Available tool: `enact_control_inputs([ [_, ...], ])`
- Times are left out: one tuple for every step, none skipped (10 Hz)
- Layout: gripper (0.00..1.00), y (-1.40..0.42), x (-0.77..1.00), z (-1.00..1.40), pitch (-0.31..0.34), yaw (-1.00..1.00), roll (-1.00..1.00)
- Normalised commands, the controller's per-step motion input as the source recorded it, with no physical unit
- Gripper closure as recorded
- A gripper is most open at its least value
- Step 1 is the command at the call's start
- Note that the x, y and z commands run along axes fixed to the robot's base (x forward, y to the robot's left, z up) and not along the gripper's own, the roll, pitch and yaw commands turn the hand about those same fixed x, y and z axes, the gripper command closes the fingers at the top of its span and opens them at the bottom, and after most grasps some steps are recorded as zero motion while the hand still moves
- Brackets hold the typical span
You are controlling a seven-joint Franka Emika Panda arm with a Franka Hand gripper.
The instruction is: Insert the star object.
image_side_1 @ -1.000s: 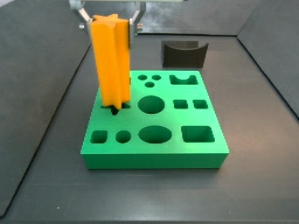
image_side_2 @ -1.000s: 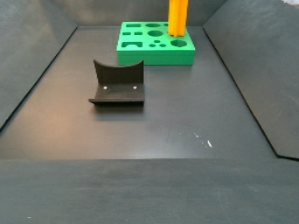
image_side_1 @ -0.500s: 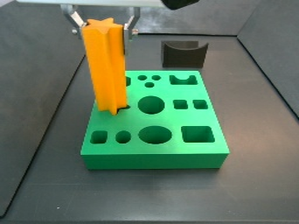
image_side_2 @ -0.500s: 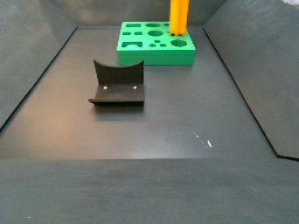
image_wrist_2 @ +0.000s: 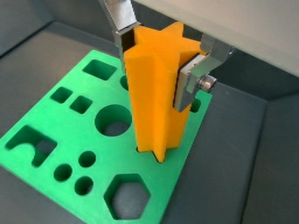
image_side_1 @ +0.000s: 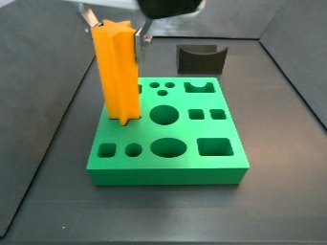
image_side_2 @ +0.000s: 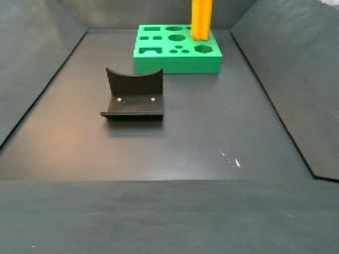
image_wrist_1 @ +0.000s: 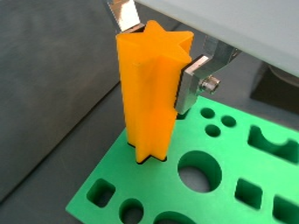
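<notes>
The star object is a tall orange prism, held nearly upright in my gripper, which is shut on its upper end. In both wrist views the silver fingers clamp the star object on two sides, with the gripper centred on it. Its lower end meets the star-shaped hole at one side of the green block. How deep it sits I cannot tell. In a side view the star object stands on the green block; the gripper is out of frame there.
The green block has several other holes: round, square, hexagonal and notched. The dark fixture with a curved notch stands on the dark floor apart from the block, and shows behind it in a side view. Dark walls enclose the floor.
The gripper and the top of the star object have shifted slightly to the left in a side view. The lower end stays at the star hole.
</notes>
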Motion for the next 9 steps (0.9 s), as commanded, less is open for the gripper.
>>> enact_control_inputs([
  [1.0,0.0,0.12,-0.19,0.08,-0.73,0.03],
  [1.0,0.0,0.0,-0.24,0.0,-0.24,0.0],
  [1.0,0.0,0.0,-0.28,-0.021,-0.01,0.0],
  [1.0,0.0,0.0,-0.38,-0.09,0.0,0.0],
  [1.0,0.0,0.0,-0.45,-0.139,0.06,-0.07],
  [1.0,0.0,0.0,-0.45,-0.17,0.07,-0.16],
  [1.0,0.0,0.0,-0.43,-0.159,0.08,-0.15],
  [1.0,0.0,0.0,-0.44,-0.1,0.01,-0.09],
  [1.0,0.0,0.0,-0.49,-0.104,0.0,-0.02],
])
